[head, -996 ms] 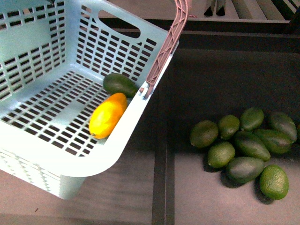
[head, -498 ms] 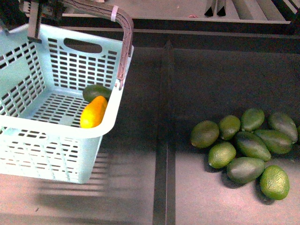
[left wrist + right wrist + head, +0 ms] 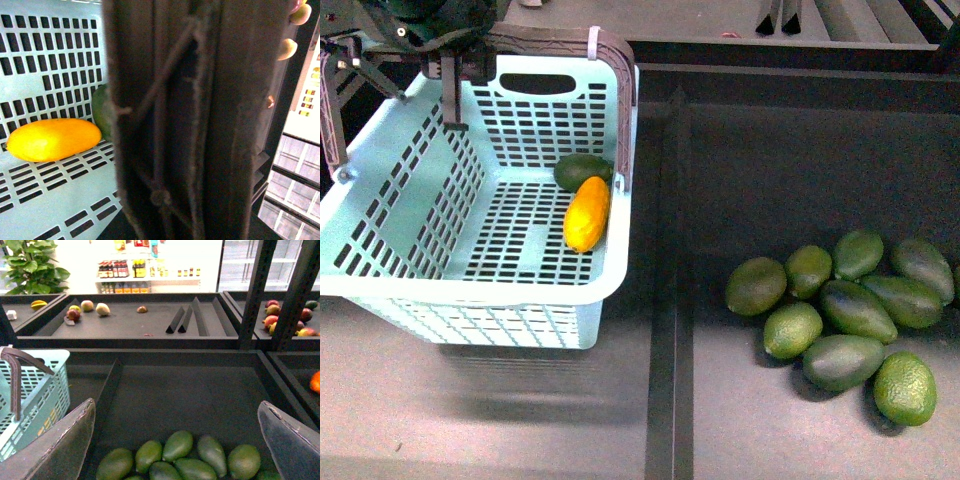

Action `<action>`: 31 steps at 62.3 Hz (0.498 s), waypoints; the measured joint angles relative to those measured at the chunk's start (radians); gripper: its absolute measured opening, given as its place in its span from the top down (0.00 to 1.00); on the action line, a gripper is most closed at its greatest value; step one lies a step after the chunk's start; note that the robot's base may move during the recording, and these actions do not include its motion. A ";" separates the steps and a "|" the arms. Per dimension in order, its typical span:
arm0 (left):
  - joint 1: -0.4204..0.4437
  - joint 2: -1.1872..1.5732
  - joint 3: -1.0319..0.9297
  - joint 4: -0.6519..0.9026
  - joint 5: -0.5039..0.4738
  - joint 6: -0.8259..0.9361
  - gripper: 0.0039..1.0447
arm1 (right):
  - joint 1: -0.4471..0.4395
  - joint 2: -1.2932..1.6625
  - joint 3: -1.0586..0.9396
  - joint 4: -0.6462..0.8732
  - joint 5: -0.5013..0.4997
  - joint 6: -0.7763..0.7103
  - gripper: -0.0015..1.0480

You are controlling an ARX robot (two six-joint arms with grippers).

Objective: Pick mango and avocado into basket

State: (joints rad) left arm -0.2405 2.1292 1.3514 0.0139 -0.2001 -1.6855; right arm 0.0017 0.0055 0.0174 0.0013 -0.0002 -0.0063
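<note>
Basket [image 3: 470, 300]: light teal plastic, slotted, smooth, slight sheen. Handle [image 3: 620, 110]: brown ribbed plastic, matt. Mango [image 3: 587, 213]: smooth, evenly yellow-orange skin, soft gloss. Avocado [image 3: 582, 171]: dark green, dull skin. Shelf [image 3: 770, 160]: dark, matt surface. Loose avocados [image 3: 840, 310]: finely pebbled, matt.

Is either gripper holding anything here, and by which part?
Left gripper holds the light teal slotted plastic basket by its brown ribbed handle. Right gripper is open, empty.

counter: dark grey display bins [image 3: 790, 170] w/ raised dividers [image 3: 662, 330], matte
far bins: loose fruit [image 3: 87, 305] scattered, black uprights [image 3: 260, 287] betw. sections
back wall: bright-lit shelves w/ bottles [image 3: 122, 270]
far left: leafy potted plant [image 3: 31, 262]
far right: bins of fruit
</note>
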 joint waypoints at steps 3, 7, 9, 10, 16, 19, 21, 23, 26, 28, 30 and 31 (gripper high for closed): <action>0.005 -0.018 -0.031 -0.001 0.016 0.014 0.85 | 0.000 0.000 0.000 0.000 0.000 0.000 0.08; 0.009 -0.038 -0.056 -0.011 0.023 0.033 0.79 | 0.000 0.000 0.000 0.000 0.000 0.000 0.08; 0.010 -0.045 -0.068 -0.014 0.025 0.041 0.74 | 0.000 0.000 0.000 0.000 0.000 0.000 0.08; 0.010 -0.047 -0.071 -0.015 0.025 0.045 0.72 | 0.000 0.000 0.000 0.000 0.000 0.000 0.08; 0.012 -0.060 -0.098 -0.025 0.025 0.056 0.55 | 0.000 0.000 0.000 0.000 0.000 0.000 0.08; 0.012 -0.068 -0.111 -0.027 0.023 0.064 0.46 | 0.000 0.000 0.000 0.000 0.000 0.000 0.08; 0.011 -0.075 -0.126 -0.027 0.019 0.070 0.37 | 0.000 0.000 0.000 0.000 0.000 0.000 0.08; 0.011 -0.083 -0.139 -0.023 0.012 0.076 0.30 | 0.000 0.000 0.000 0.000 0.000 0.000 0.08; 0.007 -0.104 -0.170 -0.002 -0.022 0.084 0.19 | 0.000 0.000 0.000 0.000 0.000 0.000 0.08; 0.005 -0.119 -0.187 0.011 -0.043 0.085 0.14 | 0.000 0.000 0.000 0.000 0.000 0.000 0.08; 0.002 -0.136 -0.202 0.017 -0.062 0.089 0.09 | 0.000 0.000 0.000 0.000 0.000 0.000 0.08; 0.001 -0.150 -0.211 0.018 -0.074 0.093 0.06 | 0.000 0.000 0.000 0.000 0.000 0.000 0.08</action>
State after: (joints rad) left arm -0.2394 1.9797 1.1404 0.0315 -0.2741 -1.5921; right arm 0.0017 0.0055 0.0174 0.0017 -0.0002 -0.0063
